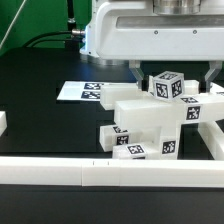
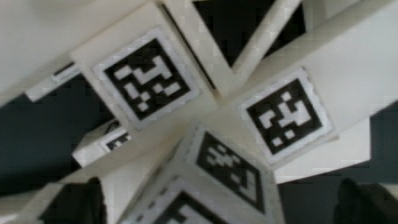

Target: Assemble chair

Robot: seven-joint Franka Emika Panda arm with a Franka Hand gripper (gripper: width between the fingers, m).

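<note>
The half-built chair (image 1: 140,122) sits on the black worktop (image 1: 40,70), towards the exterior view's right and just behind the long white rail (image 1: 100,172) that runs along the near edge. It is a cluster of white blocky parts carrying small black-and-white square tags. A tagged cube (image 1: 166,86) stands at the top of the cluster, and lower blocks with tags jut out on the side of the exterior view's left.

The pincer (image 1: 173,80) hangs from the white arm (image 1: 130,30) directly above the chair. It is spread wide, with 1 dark finger (image 1: 137,72) on the exterior view's left of the cube and the other on its right. There is a gap between each finger and the cube, so it has hold of nothing.

The marker board (image 1: 82,90) lies flat on the worktop behind the chair, towards the exterior view's left and apart from it.

The wrist view is filled by the chair's cross-braced frame (image 2: 199,105) seen very close, with several tags on its white faces. 1 of them (image 2: 146,78) is sharp enough to make out its pattern. The fingers show as dark blurs at the bottom left and bottom right of that view.
</note>
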